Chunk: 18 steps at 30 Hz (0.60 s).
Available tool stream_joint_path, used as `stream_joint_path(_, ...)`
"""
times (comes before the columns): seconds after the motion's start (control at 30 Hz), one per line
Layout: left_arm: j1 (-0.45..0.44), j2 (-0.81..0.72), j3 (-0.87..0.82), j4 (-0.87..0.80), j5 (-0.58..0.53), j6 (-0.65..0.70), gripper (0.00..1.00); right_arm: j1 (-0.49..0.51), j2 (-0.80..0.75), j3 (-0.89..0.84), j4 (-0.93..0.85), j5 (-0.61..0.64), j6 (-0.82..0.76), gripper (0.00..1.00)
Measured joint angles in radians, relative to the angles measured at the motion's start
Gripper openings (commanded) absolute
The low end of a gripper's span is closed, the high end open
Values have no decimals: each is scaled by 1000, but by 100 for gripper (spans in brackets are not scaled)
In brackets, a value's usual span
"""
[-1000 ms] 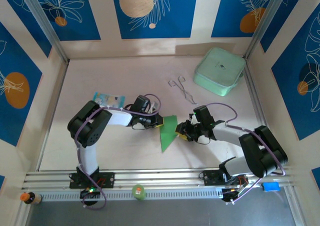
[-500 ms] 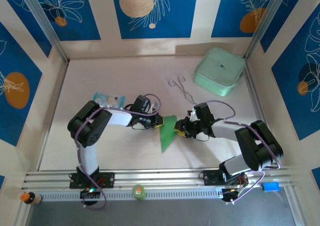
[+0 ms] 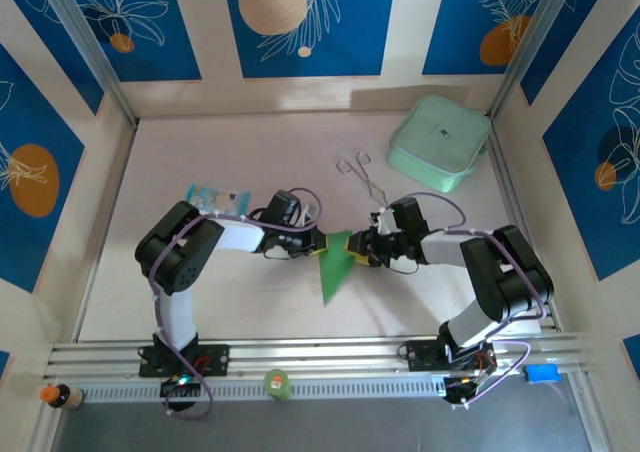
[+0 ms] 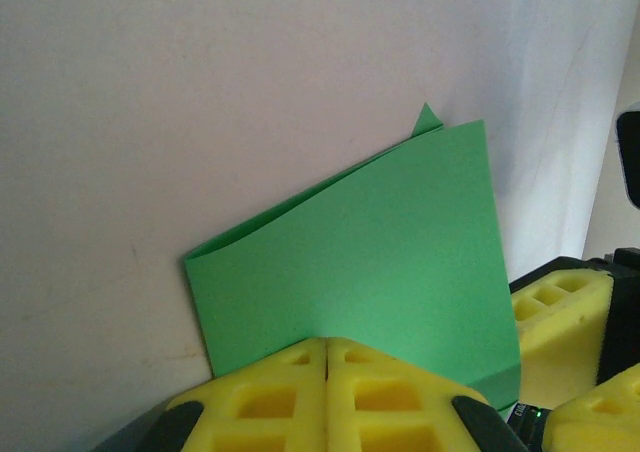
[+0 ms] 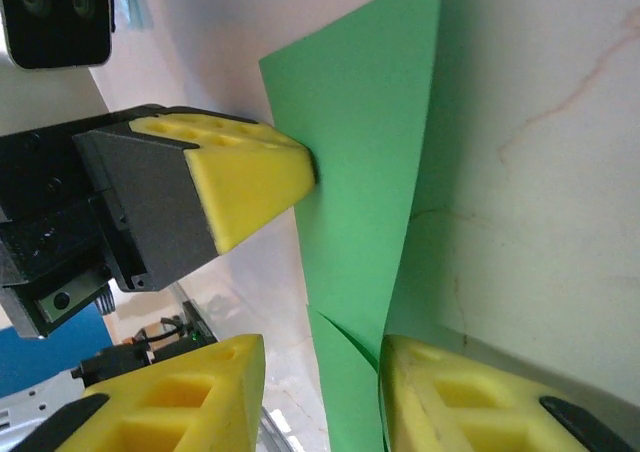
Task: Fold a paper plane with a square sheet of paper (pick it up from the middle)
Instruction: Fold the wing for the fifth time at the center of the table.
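The thin, bright-green square sheet of paper, creased into a long triangular shape with its point toward the near edge, is being held at the middle of the pale, faintly marbled table, directly between the two end effectors. Its left edge, at the wide far end, is being pinched by the left gripper, whose blocky yellow fingers, moulded with square hollows, are being pressed together with the paper coming out from their seam. The right side of that wide end is being straddled by the right gripper, whose matching yellow fingers are being held partly apart: the paper is lying just beside one finger, with a clear gap at the other. The sheet is being shown as smooth and matte, doubled into two layers with a crisp folded edge and a small tip poking out beyond the upper layer. Well apart, a pale mint-green rounded square box is sitting at the far right corner, thin metal scissor-handled tongs are lying between it and the grippers, and a small light-blue printed packet is resting just beyond the left arm.
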Motion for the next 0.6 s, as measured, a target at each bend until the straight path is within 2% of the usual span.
stream_joint_path(0.4, 0, 0, 0, 0, 0, 0, 8, -22, 72, 59, -29, -22, -72, 36)
stream_joint_path(0.6, 0, 0, 0, 0, 0, 0, 8, -31, 123, 95, -51, -41, -98, 30)
